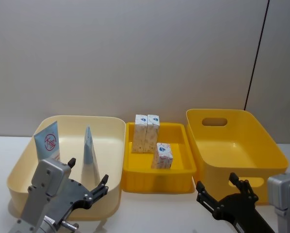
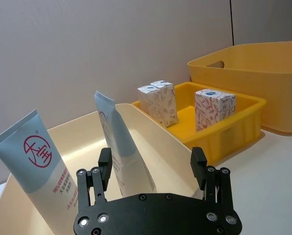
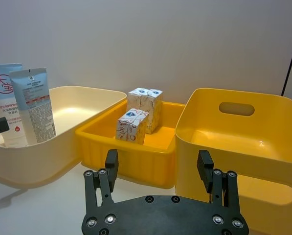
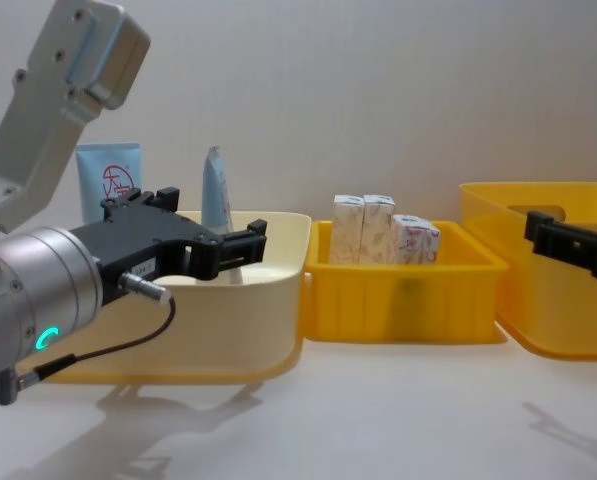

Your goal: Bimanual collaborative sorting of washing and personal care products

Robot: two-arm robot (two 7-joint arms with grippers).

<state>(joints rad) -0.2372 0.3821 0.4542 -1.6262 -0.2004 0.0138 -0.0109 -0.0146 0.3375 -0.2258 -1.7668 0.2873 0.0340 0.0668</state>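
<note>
Two pale blue tubes stand in the cream bin on the left: one with a red round logo and one seen edge-on. Three white cartons stand in the small yellow tray: two side by side at the back and one in front. My left gripper hovers open at the cream bin's near side, just short of the edge-on tube, holding nothing. My right gripper is open and empty, in front of the large yellow bin.
The three containers stand in a row against a plain grey wall. The large yellow bin on the right has handle slots. White tabletop lies bare in front of the containers. A dark seam runs down the wall at the right.
</note>
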